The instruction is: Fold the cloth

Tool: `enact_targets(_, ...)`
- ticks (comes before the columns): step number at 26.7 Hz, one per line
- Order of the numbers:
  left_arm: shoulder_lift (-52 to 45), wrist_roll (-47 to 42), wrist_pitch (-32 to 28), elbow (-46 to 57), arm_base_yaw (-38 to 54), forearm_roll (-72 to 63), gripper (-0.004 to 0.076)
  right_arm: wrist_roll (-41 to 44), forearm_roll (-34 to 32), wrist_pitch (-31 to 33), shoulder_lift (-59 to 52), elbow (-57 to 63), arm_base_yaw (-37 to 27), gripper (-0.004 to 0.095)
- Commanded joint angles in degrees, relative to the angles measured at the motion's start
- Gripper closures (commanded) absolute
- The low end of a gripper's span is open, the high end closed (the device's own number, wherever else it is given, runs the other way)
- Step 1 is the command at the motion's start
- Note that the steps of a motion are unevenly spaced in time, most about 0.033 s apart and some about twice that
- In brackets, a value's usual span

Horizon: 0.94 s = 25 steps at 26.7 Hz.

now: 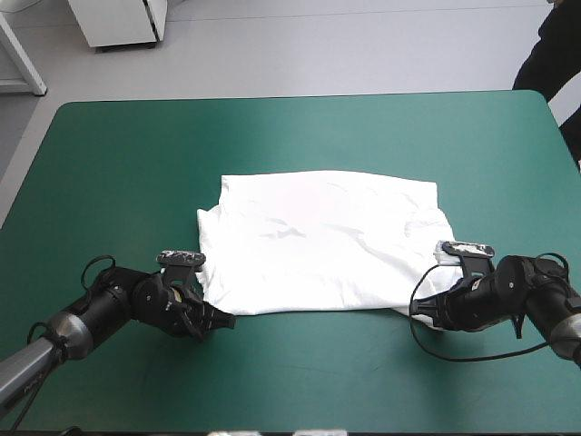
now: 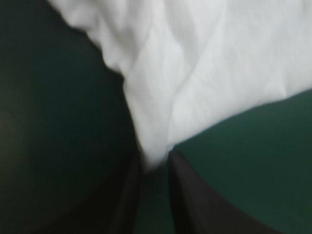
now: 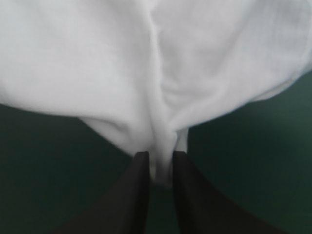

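Observation:
The white T-shirt point(image 1: 322, 241) lies spread and partly folded in the middle of the teal-green table. My left gripper point(image 1: 216, 319) sits low at the shirt's near left corner. In the left wrist view that white corner point(image 2: 195, 83) runs down between the black fingers point(image 2: 187, 195), which are all but shut on it. My right gripper point(image 1: 422, 307) is at the near right corner. Its wrist view shows a bunched fold of the T-shirt point(image 3: 161, 92) pinched between the two black fingers point(image 3: 134, 195).
Bare teal-green cover point(image 1: 118, 173) surrounds the shirt on all sides, with wide room toward the far edge and the near edge. A dark sleeve point(image 1: 554, 54) shows beyond the table's far right corner.

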Motion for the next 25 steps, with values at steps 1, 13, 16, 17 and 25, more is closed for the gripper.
enact_targets(1,-1.1,-0.7,5.6,-2.4,-0.4,-1.0,0.0374,0.8,0.9,2.7,-1.4,-2.1,0.0,0.0471)
enact_targets(13,-7.4,-6.8,18.4,-20.7,-0.1,13.0,0.0239,8.8,-10.2,11.1,-7.0,-21.2,-0.1,0.0421)
enact_targets(16,-6.7,-6.9,19.9,-25.9,0.0,16.1,0.0239,10.8,-14.3,14.0,-6.6,-26.6,-0.1,0.0422)
enact_targets(17,-6.3,-6.9,19.6,-28.8,0.0,17.2,0.0239,11.8,-15.8,15.0,-5.4,-29.4,-0.2,0.0422)
enact_targets(25,-5.7,-6.9,17.4,-32.8,0.0,18.0,0.0253,10.3,-13.8,13.7,7.2,-30.8,-8.0,0.0422)
